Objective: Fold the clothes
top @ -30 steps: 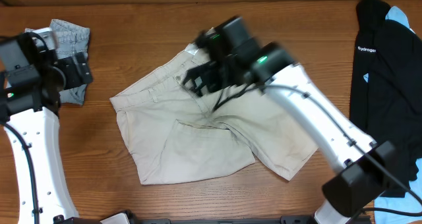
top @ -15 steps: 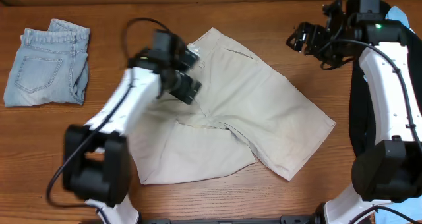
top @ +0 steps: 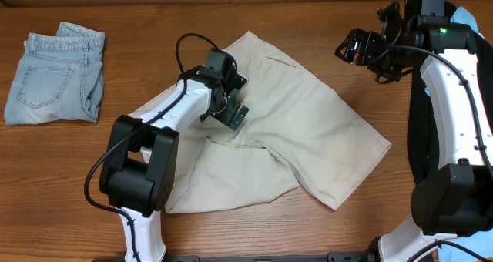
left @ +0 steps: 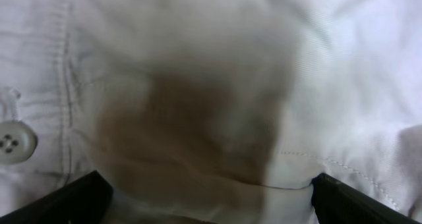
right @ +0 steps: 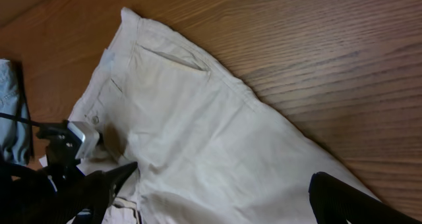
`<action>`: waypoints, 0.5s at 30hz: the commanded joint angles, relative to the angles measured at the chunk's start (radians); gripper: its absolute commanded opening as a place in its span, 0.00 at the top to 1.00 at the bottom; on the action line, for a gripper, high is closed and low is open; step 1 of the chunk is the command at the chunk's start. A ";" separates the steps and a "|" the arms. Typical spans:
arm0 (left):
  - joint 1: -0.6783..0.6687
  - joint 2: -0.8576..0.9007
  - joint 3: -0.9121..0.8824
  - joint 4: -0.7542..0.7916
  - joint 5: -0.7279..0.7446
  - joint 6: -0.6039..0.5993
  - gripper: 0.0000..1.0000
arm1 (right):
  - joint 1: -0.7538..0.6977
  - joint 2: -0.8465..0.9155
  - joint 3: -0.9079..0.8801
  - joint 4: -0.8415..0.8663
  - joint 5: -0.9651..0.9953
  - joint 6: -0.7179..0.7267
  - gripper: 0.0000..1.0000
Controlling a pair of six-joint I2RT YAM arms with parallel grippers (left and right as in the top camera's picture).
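The beige shorts [top: 293,131] lie spread across the middle of the table [top: 115,169], rumpled, with the waistband towards the far left and one leg running out to the near right; a fold of cloth bunches near the crotch. A slanted pocket [right: 173,58] shows close to the waistband in the right wrist view, and a pale button [left: 14,141] sits at the left edge of the left wrist view.

The table is brown wood with a clear grain, bare around the shorts. A folded pair of denim shorts [top: 55,78] rests well apart at the far left corner, and a black top [top: 417,139] lies at the right edge, partly hidden behind the right arm.

The left arm reaches from the near edge over the shorts, its left gripper [top: 231,100] low over the cloth just below the waistband. Its fingers [left: 72,201] stand wide apart with nothing clamped between them; whether the tips touch the cloth I cannot tell.

The right arm stands upright at the right side, bent at the top, with the right gripper [top: 362,50] raised over bare wood beyond the shorts, spread wide and empty
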 commanded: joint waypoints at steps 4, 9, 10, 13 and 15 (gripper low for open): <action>0.130 0.134 0.010 0.080 -0.163 -0.249 0.00 | 0.005 -0.027 -0.106 0.005 0.005 -0.002 0.00; 0.295 0.139 0.047 -0.019 -0.126 -0.409 0.00 | 0.005 -0.027 -0.217 0.018 0.016 0.023 0.00; 0.343 0.139 0.085 -0.088 -0.069 -0.409 0.00 | 0.005 -0.027 -0.249 0.037 0.021 0.031 0.00; 0.394 0.139 0.164 -0.215 -0.020 -0.407 0.00 | 0.008 -0.027 -0.303 0.086 0.020 0.032 0.00; 0.407 0.139 0.221 -0.300 0.001 -0.407 0.00 | 0.018 -0.027 -0.345 0.134 0.020 0.031 0.02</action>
